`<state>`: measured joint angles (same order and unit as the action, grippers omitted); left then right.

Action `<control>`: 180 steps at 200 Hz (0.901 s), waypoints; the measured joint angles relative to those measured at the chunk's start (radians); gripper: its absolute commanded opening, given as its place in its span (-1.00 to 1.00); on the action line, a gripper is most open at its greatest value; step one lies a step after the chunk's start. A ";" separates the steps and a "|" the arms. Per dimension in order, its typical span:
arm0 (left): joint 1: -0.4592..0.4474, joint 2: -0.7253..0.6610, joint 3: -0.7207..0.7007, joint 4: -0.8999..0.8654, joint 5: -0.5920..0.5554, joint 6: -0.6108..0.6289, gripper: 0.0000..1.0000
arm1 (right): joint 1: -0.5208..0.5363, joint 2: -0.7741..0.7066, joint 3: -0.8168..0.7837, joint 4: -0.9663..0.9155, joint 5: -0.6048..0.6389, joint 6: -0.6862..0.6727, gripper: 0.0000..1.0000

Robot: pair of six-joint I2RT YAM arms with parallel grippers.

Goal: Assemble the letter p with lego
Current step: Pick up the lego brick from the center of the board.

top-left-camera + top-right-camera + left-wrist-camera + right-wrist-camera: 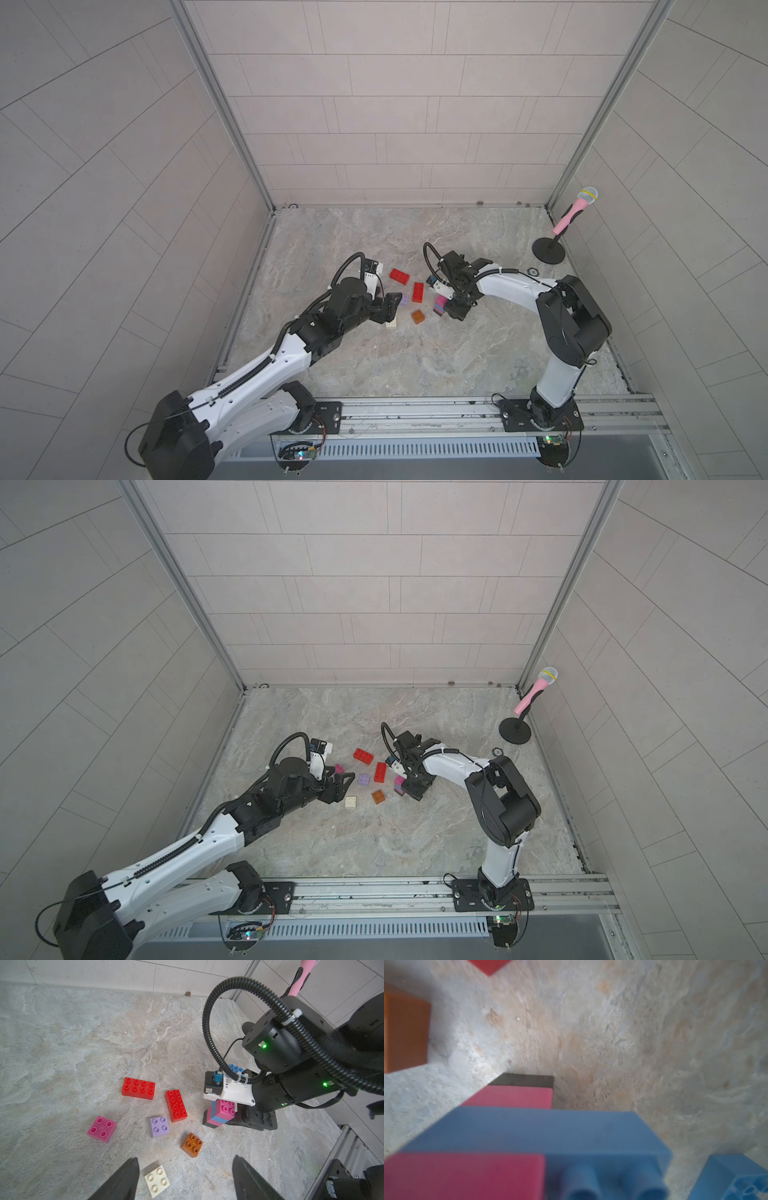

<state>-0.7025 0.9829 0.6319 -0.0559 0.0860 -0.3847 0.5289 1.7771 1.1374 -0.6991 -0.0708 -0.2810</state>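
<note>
The left gripper point(185, 1158) holds its fingers point(124, 1178) wide apart on nothing, just beside a cream brick point(157, 1180) on the marble worktop point(62, 1053). Beyond lie an orange-brown brick point(191, 1144), a lilac brick point(159, 1126), a pink brick point(101, 1129), a red brick point(176, 1105) and a second red brick point(138, 1088), all apart. Farther, the right gripper point(456, 308) stands against a pink, blue and black stack point(218, 1114). Its wrist camera point(214, 1084) hides the fingers, so I cannot tell whether they clamp it. A blue brick point(233, 1068) lies behind, and a pink microphone point(575, 208) stands in the far corner.

Readable text: none in any view.
lego point(138, 1088): plain studs, no lettering legible.
Left wrist camera mount point(371, 279): small dark marking, too blurred to read.
</note>
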 measured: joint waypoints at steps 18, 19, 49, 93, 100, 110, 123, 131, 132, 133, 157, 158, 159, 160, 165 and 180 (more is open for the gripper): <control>0.000 0.005 0.000 0.000 0.000 0.000 0.54 | 0.000 0.000 0.000 0.000 0.000 -0.001 0.02; 0.000 0.005 0.000 0.000 0.000 0.000 0.54 | 0.000 0.000 0.000 0.000 0.000 0.000 0.02; 0.000 0.007 0.000 0.002 0.000 0.000 0.55 | 0.000 0.000 0.000 0.000 0.000 0.000 -0.08; 0.000 0.009 0.000 0.006 0.000 0.001 0.55 | 0.000 0.000 0.000 0.000 0.003 0.000 -0.17; 0.000 0.009 0.000 0.006 0.000 0.001 0.55 | 0.000 0.000 0.000 0.000 0.003 0.000 -0.18; 0.000 0.009 0.000 0.006 0.000 0.001 0.55 | 0.000 0.002 0.000 0.000 0.004 0.000 -0.21; 0.000 0.009 0.000 0.006 0.000 0.001 0.55 | 0.000 0.003 0.000 0.000 0.004 0.001 -0.25; 0.000 0.009 0.000 0.006 0.000 0.001 0.55 | 0.000 0.003 0.000 0.000 0.004 -0.001 -0.31; 0.000 0.009 0.000 0.006 0.000 0.001 0.55 | 0.000 0.003 0.000 0.000 0.004 0.000 -0.33; 0.000 0.009 0.000 0.006 0.000 0.001 0.55 | 0.000 0.003 0.000 0.000 0.004 0.001 -0.34; 0.000 0.009 0.000 0.006 0.000 0.001 0.55 | 0.000 0.003 0.000 0.003 0.010 0.003 -0.53; 0.000 0.009 0.000 0.006 0.000 0.001 0.55 | 0.000 0.003 0.000 0.004 0.010 0.004 -0.54; 0.000 0.009 0.000 0.006 0.000 0.001 0.55 | 0.000 0.003 0.000 0.004 0.011 0.005 -0.54; 0.000 0.009 0.000 0.006 0.000 0.001 0.55 | 0.000 0.003 0.000 0.004 0.011 0.005 -0.55; 0.000 0.009 0.000 0.006 0.000 0.001 0.55 | 0.000 0.003 0.000 0.004 0.011 0.005 -0.57; 0.000 0.009 0.000 0.006 -0.001 0.001 0.54 | 0.000 0.001 0.000 0.004 0.011 0.008 -0.60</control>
<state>-0.7025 0.9920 0.6319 -0.0502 0.0849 -0.3840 0.5289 1.7782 1.1374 -0.6949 -0.0597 -0.2729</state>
